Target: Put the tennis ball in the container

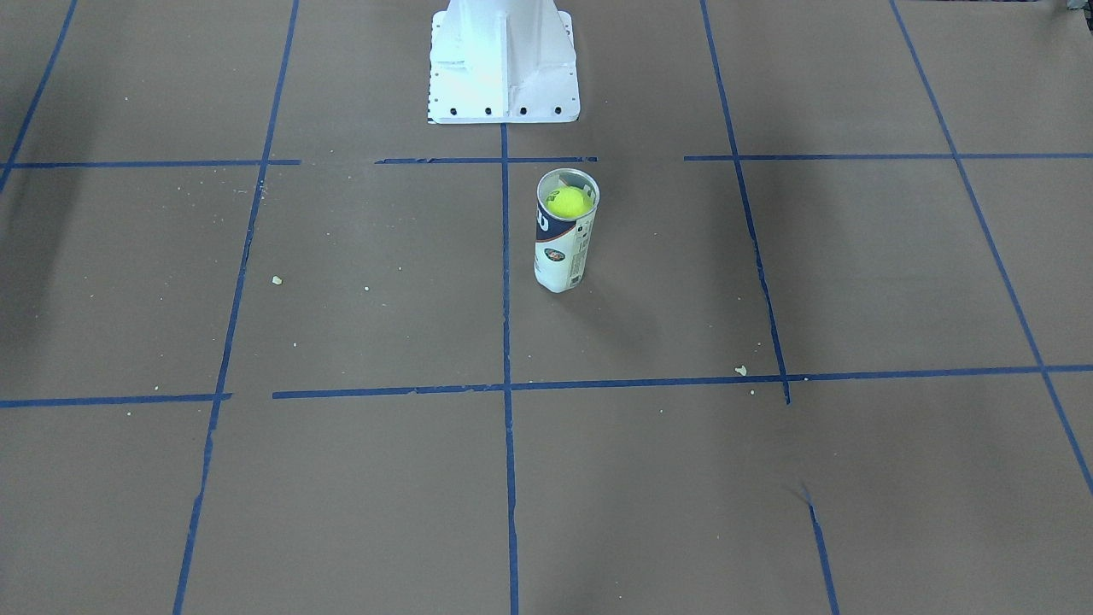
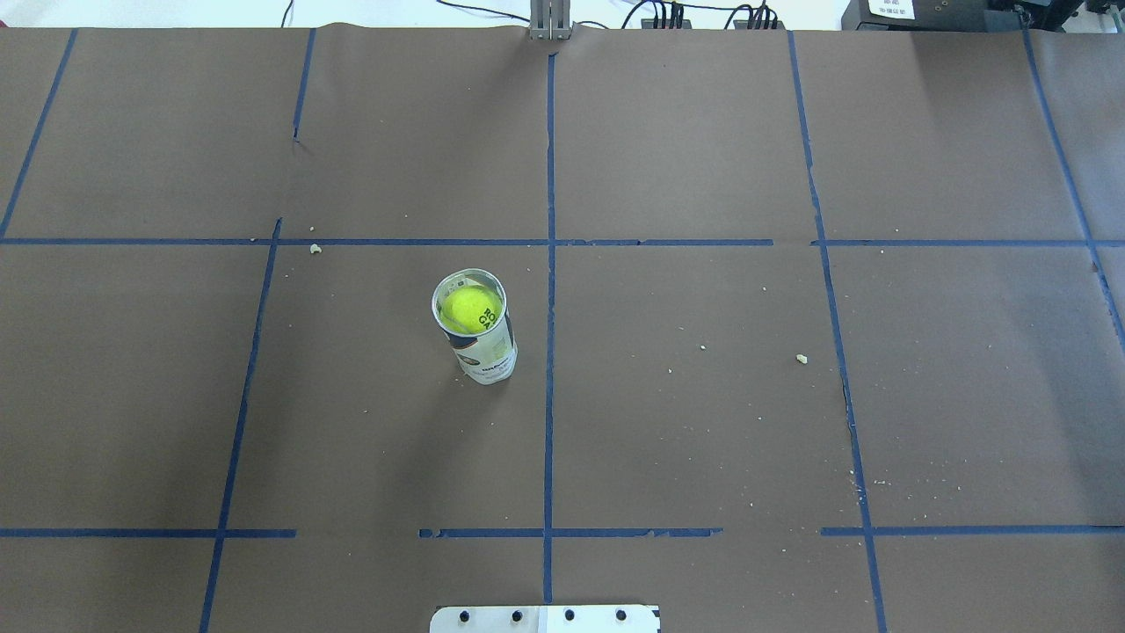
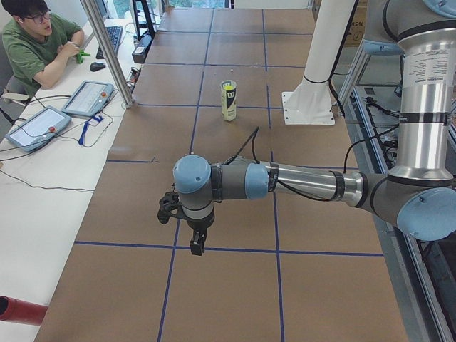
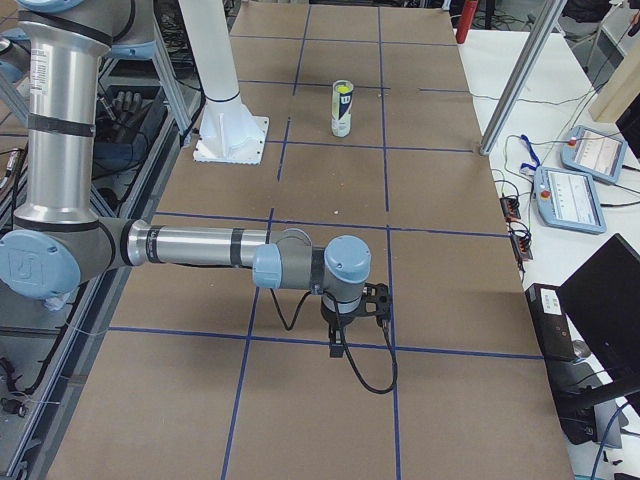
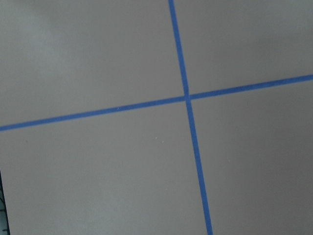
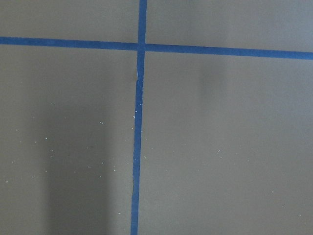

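Note:
The tennis ball (image 1: pixel 567 202) (image 2: pixel 472 309) sits inside the container (image 1: pixel 564 256) (image 2: pixel 485 356), near its open top. The clear tube with the white and navy label stands upright on the brown table, close to the centre tape line, and also appears small and far off as the container (image 3: pixel 228 103) (image 4: pixel 342 112) in both side views. My left gripper (image 3: pixel 168 207) hangs high over the table's left end, far from the tube. My right gripper (image 4: pixel 373 300) hangs over the right end. I cannot tell whether either is open or shut. Both wrist views show only bare table and blue tape.
The white pedestal (image 1: pixel 504 68) (image 2: pixel 545 618) stands just behind the tube on the robot's side. Blue tape lines grid the brown table, with small crumbs (image 2: pixel 801 358) scattered about. An operator (image 3: pixel 35 35) sits at a side desk with tablets (image 3: pixel 85 96) (image 4: pixel 585 150).

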You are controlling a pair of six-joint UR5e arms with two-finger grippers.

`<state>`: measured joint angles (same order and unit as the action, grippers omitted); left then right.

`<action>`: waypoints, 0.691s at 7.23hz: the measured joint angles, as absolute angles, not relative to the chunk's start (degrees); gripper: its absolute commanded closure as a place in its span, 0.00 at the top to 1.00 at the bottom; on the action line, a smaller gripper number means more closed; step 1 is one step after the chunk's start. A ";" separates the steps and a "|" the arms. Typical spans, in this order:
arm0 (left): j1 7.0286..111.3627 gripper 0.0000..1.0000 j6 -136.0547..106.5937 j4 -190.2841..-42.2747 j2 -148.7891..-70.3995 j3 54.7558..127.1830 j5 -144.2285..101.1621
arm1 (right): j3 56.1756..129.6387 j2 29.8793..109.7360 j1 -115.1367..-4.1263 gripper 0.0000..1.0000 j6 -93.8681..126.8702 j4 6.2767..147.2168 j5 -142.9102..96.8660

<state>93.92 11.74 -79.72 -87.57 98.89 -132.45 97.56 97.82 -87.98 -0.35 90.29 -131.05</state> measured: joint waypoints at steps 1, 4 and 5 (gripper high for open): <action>93.95 1.00 11.78 -80.22 -87.40 98.06 -132.70 | 97.56 97.80 -87.98 1.00 -0.35 90.28 -131.04; 93.88 1.00 11.49 -83.80 -87.59 97.98 -132.87 | 97.56 97.75 -87.98 1.00 -0.35 90.26 -131.05; 93.88 1.00 11.45 -84.00 -87.87 98.40 -132.85 | 97.56 97.77 -87.98 1.00 -0.35 90.26 -131.04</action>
<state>93.88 11.45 -84.00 -87.87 98.40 -132.85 97.56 97.77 -87.98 -0.35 90.26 -131.04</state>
